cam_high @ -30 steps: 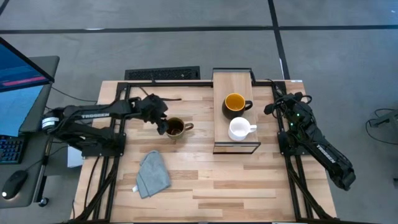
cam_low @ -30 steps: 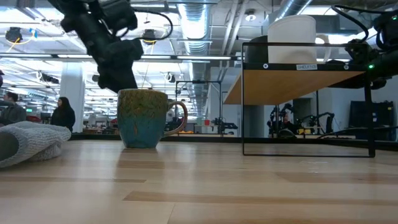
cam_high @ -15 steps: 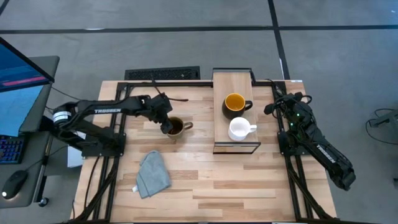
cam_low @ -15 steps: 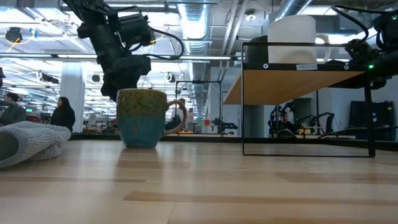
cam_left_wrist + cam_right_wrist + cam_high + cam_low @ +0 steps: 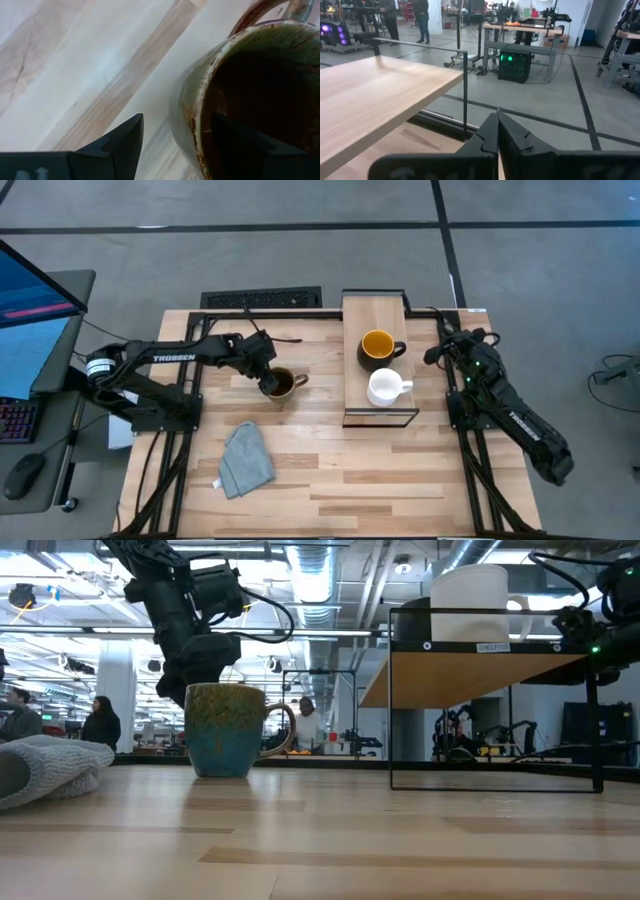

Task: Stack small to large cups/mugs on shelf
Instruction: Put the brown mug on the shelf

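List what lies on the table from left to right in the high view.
Grey cloth → left gripper straddling the olive-brown mug's rim → shelf, carrying the dark mug and white mug → right gripper.

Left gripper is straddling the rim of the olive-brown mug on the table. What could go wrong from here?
The left gripper stands open, one finger inside the olive-brown mug, one outside: a grip on that thin rim could let the mug swing or slip. The shelf already carries the dark mug and white mug, so placement could knock them.
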